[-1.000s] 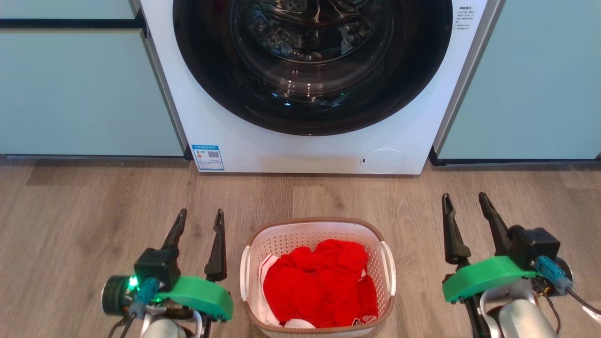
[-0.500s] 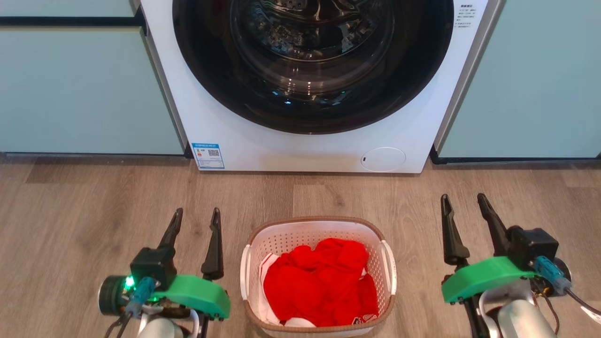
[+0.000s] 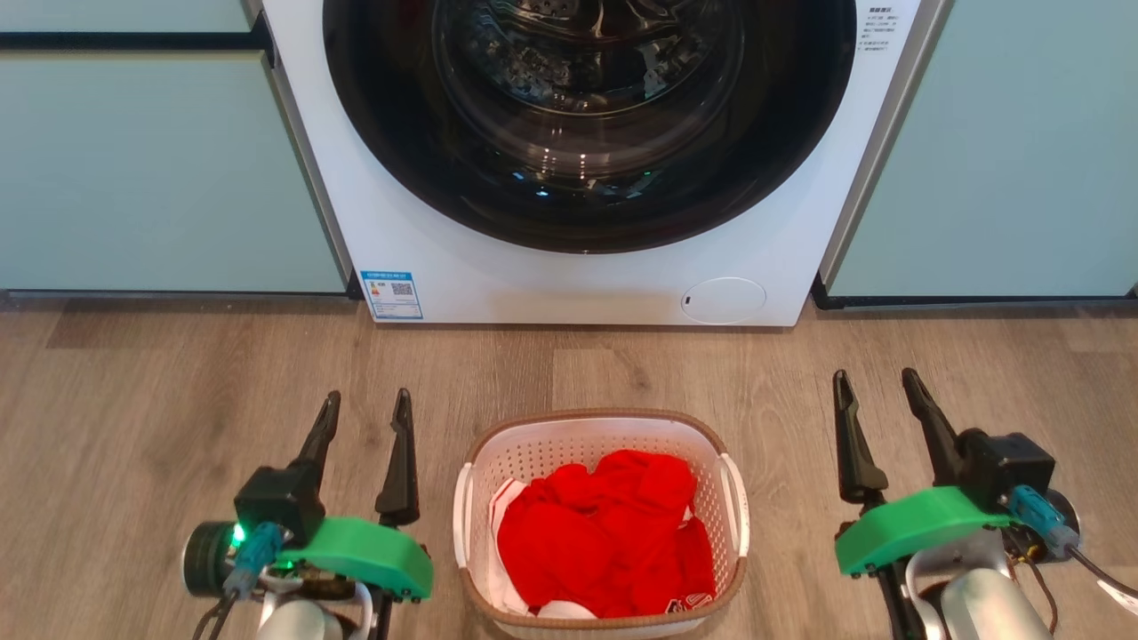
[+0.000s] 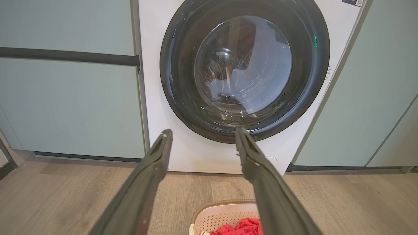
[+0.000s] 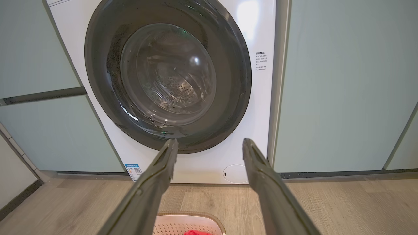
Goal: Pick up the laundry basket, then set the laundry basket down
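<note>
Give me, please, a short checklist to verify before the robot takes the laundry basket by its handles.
1. Left gripper open: ok.
2. Right gripper open: ok.
3. Laundry basket upright on the floor, between the two grippers: ok.
4. Left handle and right handle free of cloth: ok.
5. Red clothes inside the rim, as far as visible: ok.
6. Grippers at the handles: not ok, both stand apart from the basket, the right one farther off.

Washer (image 3: 587, 178) btwn cabinets (image 3: 160, 169), wood floor (image 3: 160, 391)
</note>
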Controlling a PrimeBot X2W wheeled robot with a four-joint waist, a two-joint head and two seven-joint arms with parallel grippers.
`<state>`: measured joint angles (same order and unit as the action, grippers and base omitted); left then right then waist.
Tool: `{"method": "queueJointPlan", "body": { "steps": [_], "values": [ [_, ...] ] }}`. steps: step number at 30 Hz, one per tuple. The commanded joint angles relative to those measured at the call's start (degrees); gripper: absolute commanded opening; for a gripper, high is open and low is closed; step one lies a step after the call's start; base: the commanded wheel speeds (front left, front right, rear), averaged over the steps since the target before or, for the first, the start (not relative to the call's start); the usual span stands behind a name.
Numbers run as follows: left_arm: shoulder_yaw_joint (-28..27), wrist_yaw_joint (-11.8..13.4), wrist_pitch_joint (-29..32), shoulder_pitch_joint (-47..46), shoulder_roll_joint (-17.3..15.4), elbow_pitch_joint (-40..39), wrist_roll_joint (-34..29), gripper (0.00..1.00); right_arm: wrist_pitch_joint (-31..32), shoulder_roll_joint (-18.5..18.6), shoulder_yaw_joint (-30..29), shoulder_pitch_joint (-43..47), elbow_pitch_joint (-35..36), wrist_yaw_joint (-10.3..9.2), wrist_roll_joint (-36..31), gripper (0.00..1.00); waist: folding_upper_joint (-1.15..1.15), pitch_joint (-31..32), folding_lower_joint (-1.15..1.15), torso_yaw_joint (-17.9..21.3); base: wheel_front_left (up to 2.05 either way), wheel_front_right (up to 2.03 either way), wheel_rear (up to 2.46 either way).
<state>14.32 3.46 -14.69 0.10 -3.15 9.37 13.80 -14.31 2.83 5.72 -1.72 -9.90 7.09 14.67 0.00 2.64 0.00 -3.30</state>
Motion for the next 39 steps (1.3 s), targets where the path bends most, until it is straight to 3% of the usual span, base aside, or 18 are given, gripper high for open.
{"method": "queueJointPlan", "body": {
  "steps": [1, 38, 39],
  "values": [
    [-2.1, -0.4, -0.3, -2.0, 0.3, -2.2, 0.2, 1.00, -0.7, 0.1, 1.2, -1.9, 1.8, 0.40, 0.1, 1.00, 0.00, 0.0, 0.00, 0.0, 0.00, 0.00, 0.00],
    [-2.1, -0.3, -0.3, -2.0, 0.3, -1.0, 2.2, 1.00, -0.7, 0.0, 1.7, -2.1, 0.7, 0.40, 0.1, 1.00, 0.00, 0.0, 0.00, 0.2, 0.00, 0.00, 0.00],
    [-2.0, -0.4, -0.3, -2.0, 0.3, -1.0, 2.4, 0.00, -0.7, 0.0, 1.7, -2.1, 0.7, 0.40, 0.1, 0.00, 0.00, -0.1, 0.00, 0.2, 0.00, 0.00, 0.00]
  ]
}}
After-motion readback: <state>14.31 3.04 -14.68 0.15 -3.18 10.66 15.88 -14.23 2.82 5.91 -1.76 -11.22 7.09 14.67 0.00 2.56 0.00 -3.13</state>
